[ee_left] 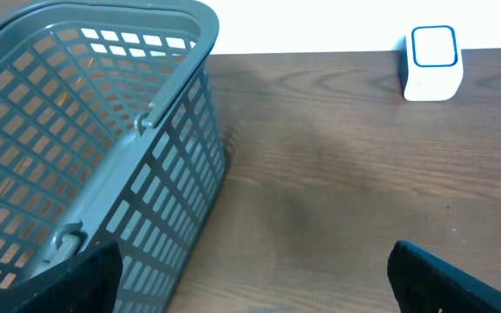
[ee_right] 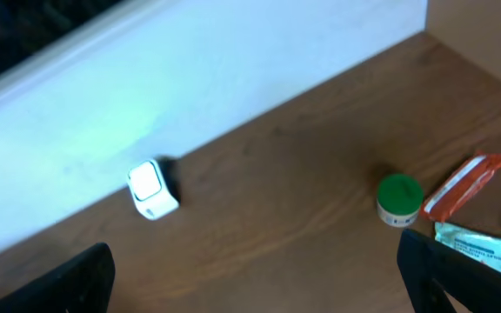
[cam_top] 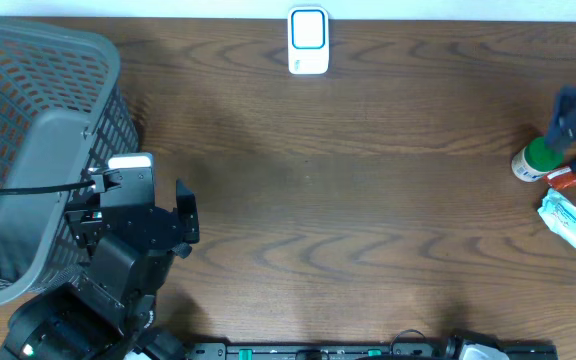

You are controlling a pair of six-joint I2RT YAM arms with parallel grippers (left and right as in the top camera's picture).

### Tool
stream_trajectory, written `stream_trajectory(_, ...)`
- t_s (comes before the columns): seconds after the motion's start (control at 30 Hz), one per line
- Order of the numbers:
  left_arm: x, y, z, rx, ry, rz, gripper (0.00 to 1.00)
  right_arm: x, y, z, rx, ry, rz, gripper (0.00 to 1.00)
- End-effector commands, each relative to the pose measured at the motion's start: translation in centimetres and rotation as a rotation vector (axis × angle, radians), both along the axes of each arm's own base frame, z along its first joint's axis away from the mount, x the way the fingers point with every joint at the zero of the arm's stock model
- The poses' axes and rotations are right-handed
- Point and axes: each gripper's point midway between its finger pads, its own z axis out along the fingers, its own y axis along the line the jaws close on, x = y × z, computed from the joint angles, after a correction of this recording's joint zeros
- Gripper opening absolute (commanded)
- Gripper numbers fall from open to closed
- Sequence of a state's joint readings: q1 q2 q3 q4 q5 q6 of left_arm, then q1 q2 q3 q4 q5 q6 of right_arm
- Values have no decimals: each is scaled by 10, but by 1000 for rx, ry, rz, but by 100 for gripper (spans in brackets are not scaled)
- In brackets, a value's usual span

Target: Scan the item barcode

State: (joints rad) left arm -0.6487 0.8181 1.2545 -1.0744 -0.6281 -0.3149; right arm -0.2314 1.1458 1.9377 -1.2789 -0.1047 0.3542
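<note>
**Right arm over the item pile, nothing picked, both grippers wide open**

Wood table [cam_top: 368, 200], mostly bare in the middle. Grey mesh basket [cam_top: 28, 80] sits at the far left edge. It looks empty in the left wrist view.

Left gripper [cam_top: 185, 213] sits just beside the basket with jaws spread wide and holds nothing. Right gripper [ee_right: 259, 287] hangs at the far right above the items, blurred in the overhead view. Its jaws are also fully apart and hold nothing.

White scanner [cam_top: 308, 40] with a blue-edged window stands at the back edge, centre, well apart from both arms.

The task's items are clustered at the right edge: green-capped jar [cam_top: 533, 160], red packet [cam_top: 568, 180] just beside it and teal packet [cam_top: 571, 218] nearest the front. No barcode is readable in any view.

Judged step: reach and pick one item, probably the jar, as it is closest to the right gripper.

- Come straight down and straddle the jar body below the cap.
- Keep the fingers clear of the red packet touching or nearly touching it.
- Grip where the label stays uncovered, so it can be turned to face the scanner window.
</note>
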Motion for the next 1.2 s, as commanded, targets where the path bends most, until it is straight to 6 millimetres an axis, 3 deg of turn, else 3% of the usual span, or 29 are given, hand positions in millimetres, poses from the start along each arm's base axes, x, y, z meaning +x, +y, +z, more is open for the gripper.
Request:
stream_trajectory(0.0, -1, 3, 3, -1, -11, 14, 98, -39, 12, 8, -22, -33, 20, 99)
stream_trajectory(0.23, -1, 3, 3, -1, -11, 15, 98, -108, 27, 2, -26, -47, 20, 99)
stream_trajectory(0.47, -1, 3, 3, -1, -11, 15, 98, -143, 29, -16, -134, 17, 42, 99)
stream_trajectory(0.67, -1, 3, 3, -1, -11, 15, 98, -156, 32, -22, -309, 36, 134, 99)
stream_trajectory(0.93, -1, 3, 3, -2, -11, 15, 98, -174, 41, -14, -449, -180, 192, 99)
stream_trajectory(1.17, -1, 3, 3, -2, -11, 15, 98, -165, 46, -24, -482, -360, 226, 99)
